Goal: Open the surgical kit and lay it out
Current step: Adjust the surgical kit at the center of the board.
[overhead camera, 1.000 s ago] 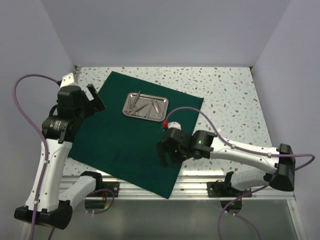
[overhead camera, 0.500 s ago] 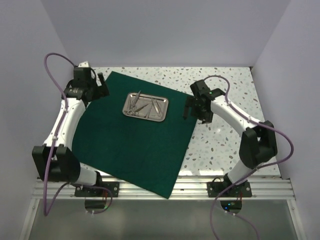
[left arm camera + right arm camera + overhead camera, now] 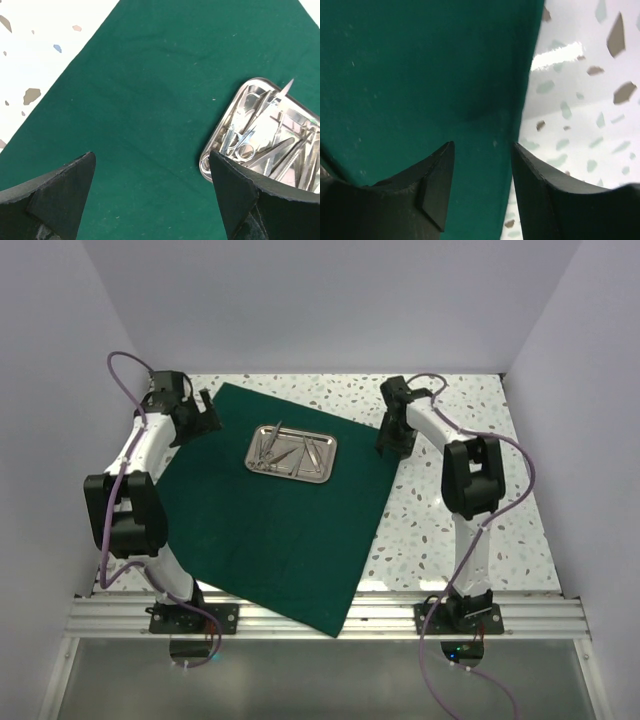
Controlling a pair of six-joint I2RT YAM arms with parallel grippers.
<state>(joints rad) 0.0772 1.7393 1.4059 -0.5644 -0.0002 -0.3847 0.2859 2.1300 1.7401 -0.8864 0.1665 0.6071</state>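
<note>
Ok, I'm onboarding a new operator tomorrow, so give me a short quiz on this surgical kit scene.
1. True or false: the dark green cloth wrap lies spread open on the speckled white table.
2. Where are the thin steel instruments? A) scattered over the cloth B) in the small rectangular shiny steel tray C) on the bare table
3. Which arm's tool has the edge of the cloth between its fingers?

Key
1. True.
2. B.
3. The right tool; its wrist view shows the cloth edge running through the gap.
</note>
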